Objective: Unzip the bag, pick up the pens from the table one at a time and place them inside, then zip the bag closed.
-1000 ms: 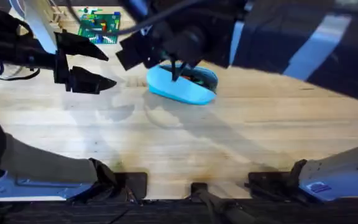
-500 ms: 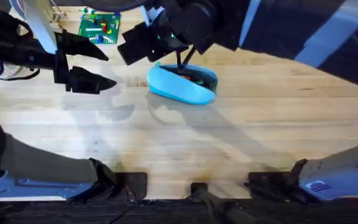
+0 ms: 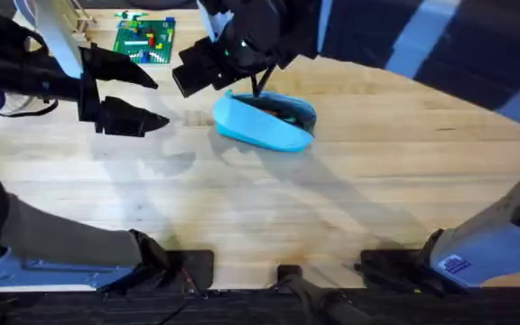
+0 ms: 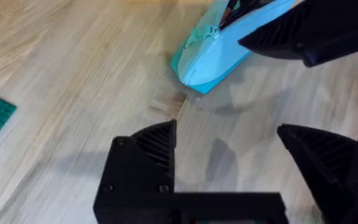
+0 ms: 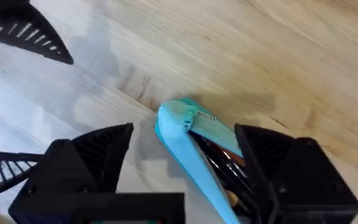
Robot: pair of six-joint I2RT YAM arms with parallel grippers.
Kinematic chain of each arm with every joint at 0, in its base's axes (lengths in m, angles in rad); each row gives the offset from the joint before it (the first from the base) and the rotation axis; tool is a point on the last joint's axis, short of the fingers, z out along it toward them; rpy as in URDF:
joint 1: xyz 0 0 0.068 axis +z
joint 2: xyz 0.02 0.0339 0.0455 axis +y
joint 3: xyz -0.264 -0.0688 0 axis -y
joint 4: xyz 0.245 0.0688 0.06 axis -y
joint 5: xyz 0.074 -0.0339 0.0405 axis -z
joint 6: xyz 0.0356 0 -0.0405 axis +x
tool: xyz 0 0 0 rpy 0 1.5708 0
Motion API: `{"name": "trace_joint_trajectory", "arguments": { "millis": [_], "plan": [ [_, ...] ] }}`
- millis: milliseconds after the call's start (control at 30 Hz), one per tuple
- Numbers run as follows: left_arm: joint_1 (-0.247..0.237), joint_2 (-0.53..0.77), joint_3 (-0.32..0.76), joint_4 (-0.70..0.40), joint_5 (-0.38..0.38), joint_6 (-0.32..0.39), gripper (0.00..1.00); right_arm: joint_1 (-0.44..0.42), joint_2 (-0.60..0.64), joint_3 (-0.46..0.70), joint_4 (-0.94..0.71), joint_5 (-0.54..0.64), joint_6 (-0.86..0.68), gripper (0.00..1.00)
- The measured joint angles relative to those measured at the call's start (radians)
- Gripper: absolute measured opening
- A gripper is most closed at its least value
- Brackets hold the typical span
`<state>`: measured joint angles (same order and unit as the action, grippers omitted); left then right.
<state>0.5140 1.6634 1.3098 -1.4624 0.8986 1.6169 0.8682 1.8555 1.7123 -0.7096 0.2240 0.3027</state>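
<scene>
Light-blue bag lies unzipped under the open, empty right gripper; left gripper open.

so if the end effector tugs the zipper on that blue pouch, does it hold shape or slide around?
Probably floppy: the light-blue pouch is soft fabric, and its open mouth sags unevenly in the right wrist view. It likely slides too, since it looks light, lies loose on the smooth wooden table, and nothing pins it. Bracing one end with the left end effector should help.
</scene>
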Motion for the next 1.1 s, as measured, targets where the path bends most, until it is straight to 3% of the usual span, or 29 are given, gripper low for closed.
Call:
{"name": "trace_joint_trajectory", "arguments": {
  "millis": [1100],
  "plan": [
    [0.000, 0.000, 0.000, 0.000, 0.000, 0.000, 0.994, -0.040, 0.168, 0.002, 0.077, -0.012, 0.087, 0.989]
  ]
}}
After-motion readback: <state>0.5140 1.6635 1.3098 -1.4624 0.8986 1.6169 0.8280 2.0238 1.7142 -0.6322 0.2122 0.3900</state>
